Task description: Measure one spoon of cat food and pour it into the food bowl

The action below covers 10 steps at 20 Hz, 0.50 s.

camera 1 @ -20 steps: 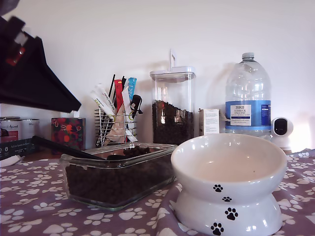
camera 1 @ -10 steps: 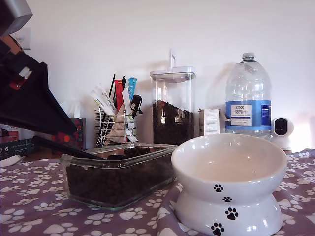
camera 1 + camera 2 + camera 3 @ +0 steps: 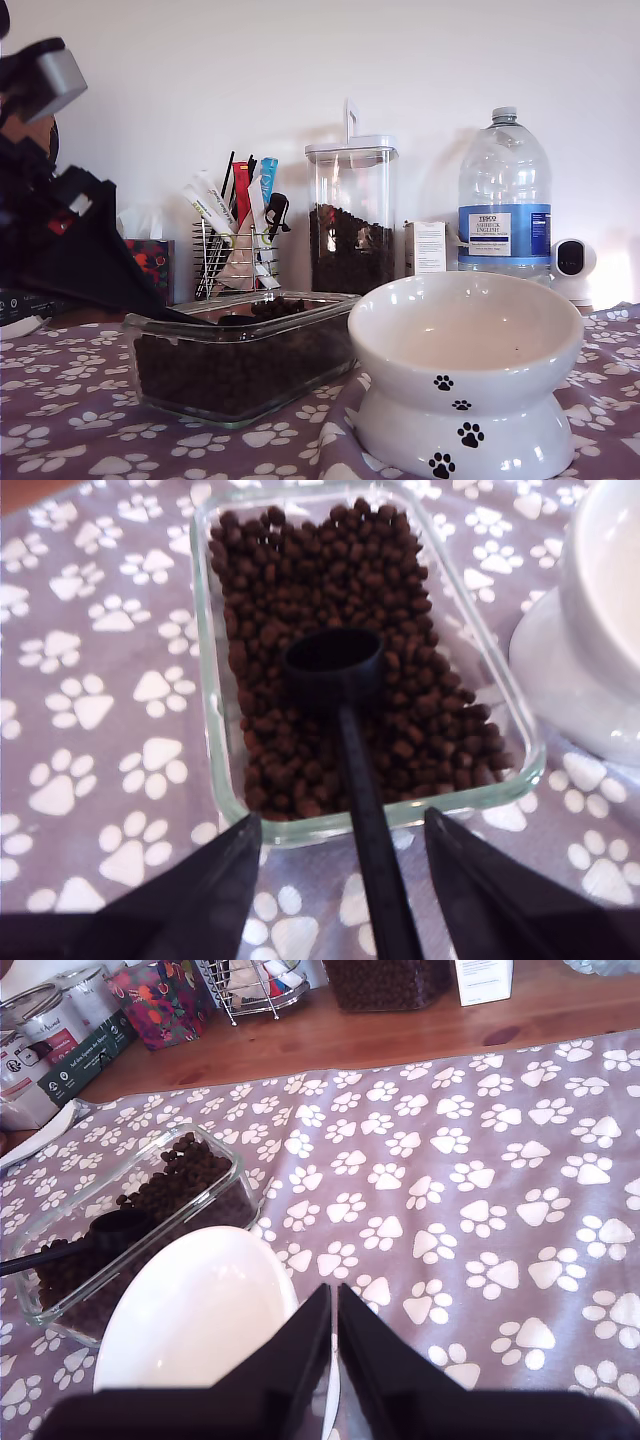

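Observation:
The black spoon lies with its round cup on the cat food in a clear glass dish, and its thin handle runs back over the dish rim. My first gripper is open, with one finger on each side of the handle, not touching it. In the exterior view this arm hangs at the left over the dish and hides most of the handle. The white food bowl stands beside the dish, empty. My second gripper is shut on nothing above the bowl.
Behind the dish stand a wire caddy of utensils, a tall clear canister of kibble, a small box, a big water bottle and a white camera device. A paw-print cloth covers the table; tins stand at its edge.
My first arm has come down and in toward the dish, now covering the outer end of the spoon handle. The spoon, dish and bowl have not moved.

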Each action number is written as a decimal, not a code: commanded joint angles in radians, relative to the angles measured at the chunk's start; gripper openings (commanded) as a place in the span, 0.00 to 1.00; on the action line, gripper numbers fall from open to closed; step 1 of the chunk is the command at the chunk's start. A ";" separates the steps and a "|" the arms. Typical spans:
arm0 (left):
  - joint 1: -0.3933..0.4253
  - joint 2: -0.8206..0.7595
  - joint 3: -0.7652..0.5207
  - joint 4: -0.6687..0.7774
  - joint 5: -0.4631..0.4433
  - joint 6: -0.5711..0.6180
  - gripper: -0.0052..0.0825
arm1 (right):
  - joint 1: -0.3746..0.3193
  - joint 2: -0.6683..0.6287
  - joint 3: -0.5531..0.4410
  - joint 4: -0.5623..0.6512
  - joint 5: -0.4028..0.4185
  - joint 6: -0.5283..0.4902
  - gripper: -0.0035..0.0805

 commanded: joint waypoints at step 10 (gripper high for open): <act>0.026 0.054 -0.023 0.030 0.077 0.002 0.39 | 0.004 0.006 0.003 0.011 0.000 -0.002 0.03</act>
